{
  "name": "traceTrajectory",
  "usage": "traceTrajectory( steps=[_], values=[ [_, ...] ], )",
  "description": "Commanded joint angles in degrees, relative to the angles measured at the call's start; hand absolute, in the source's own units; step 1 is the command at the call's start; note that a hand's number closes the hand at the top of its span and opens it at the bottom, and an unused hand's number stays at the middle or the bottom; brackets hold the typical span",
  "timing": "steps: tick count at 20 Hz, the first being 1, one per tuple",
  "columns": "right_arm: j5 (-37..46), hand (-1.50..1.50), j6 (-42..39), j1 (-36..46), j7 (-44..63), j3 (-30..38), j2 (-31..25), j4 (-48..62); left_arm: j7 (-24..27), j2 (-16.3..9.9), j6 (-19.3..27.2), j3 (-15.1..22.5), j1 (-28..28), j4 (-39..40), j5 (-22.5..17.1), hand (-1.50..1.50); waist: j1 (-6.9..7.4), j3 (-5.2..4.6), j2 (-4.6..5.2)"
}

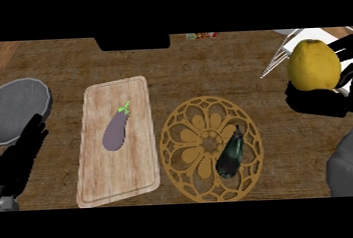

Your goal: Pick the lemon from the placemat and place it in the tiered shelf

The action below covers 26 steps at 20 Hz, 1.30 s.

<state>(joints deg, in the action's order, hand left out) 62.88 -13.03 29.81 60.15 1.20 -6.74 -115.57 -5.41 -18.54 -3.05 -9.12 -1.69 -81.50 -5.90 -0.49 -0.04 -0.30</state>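
The carry is in hand: the lemon point(315, 65) is already off the placemat point(210, 148) and held aloft at about two o'clock in the head view, with the right hand point(323, 100) curled round its lower half from below and behind, dark fingers showing at its right flank. The white wire frame of the tiered shelf point(282, 54) shows just behind the fruit, toward one o'clock, so the remaining travel looks short. The next move, as I judge it, calls for bringing the lemon over a shelf tier, lowering it until it is supported, and only then letting the fingers uncurl; how the tiers sit is mostly out of view, so clearance cannot be read. The left hand point(25, 147) rests at nine o'clock beside a grey bowl point(15, 110), fingers straight and holding nothing. A purple eggplant point(116, 129) lies on the cutting board point(115, 143); a dark vegetable point(231, 153) stays on the placemat.
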Motion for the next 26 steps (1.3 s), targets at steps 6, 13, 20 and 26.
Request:
traceTrajectory(
  steps=[6, 13, 20, 26],
  values=[
    [1.17, 1.50, -13.18, 13.17, 9.71, 6.49, -3.38, -7.32, -0.36, 0.40, -0.64, -0.42, 1.78, 0.24, 0.17, 0.00, 0.25, -0.02, 0.06],
    [6.81, 1.50, -20.61, 19.41, 7.31, 9.27, -10.03, 0.54, 0.10, 1.31, -0.06, 0.56, 2.02, 1.87, 1.68, 0.00, 0.16, -0.12, 0.05],
    [6.17, 1.50, -23.92, 24.35, 2.17, 16.16, -13.84, 7.91, 0.52, 1.05, -0.99, -0.27, 1.03, 1.26, 1.16, 0.00, 0.42, -0.02, 0.13],
    [7.94, 1.50, -18.51, 21.30, -5.23, 19.08, -18.37, 15.56, 0.80, 1.02, -1.26, -0.66, -0.73, -0.83, 1.62, 0.00, 0.89, 0.04, 0.27]
  ],
)
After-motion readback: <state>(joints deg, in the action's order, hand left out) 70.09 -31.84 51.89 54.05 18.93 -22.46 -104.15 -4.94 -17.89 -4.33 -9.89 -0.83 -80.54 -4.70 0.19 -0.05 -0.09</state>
